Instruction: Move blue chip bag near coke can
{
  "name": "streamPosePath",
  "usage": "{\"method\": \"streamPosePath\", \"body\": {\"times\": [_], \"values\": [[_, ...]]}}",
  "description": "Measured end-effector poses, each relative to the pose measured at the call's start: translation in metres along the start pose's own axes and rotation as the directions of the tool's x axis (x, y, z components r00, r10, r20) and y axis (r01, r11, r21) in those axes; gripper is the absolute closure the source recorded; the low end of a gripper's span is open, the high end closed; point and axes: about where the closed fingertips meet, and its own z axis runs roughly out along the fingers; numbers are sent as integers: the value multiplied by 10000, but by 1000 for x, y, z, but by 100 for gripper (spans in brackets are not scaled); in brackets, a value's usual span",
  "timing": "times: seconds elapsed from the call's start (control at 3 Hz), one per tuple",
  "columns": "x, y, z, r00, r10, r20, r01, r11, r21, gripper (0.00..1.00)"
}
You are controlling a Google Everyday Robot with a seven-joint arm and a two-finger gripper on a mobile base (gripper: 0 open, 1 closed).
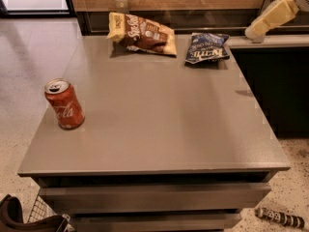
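1. Blue chip bag [207, 48] lies flat on the tabletop [159, 124], just left of and below the pincer [256, 29], not touching it.
2. Pincer hangs past the tabletop's far right corner; whether it is released or clenched, I cannot tell.
3. Coke can [64, 104] stands upright, far left of the pincer.

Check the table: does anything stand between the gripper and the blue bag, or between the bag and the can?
Nothing visible does. The gripper hangs at the top right, just beyond the blue bag. The table between bag and can, at the left, is bare; the brown bag lies behind that line.
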Motion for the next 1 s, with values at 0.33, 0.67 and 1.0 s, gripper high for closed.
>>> {"method": "streamPosePath", "body": {"times": [0.33,0.67,1.0], "values": [[-22,-30,28,9824,1032,1558,-1090,9936,296,0],[-39,-35,54,9528,1996,2286,-2062,9785,52,0],[-55,-29,60,9285,2742,2503,-2866,9579,138,0]]}}
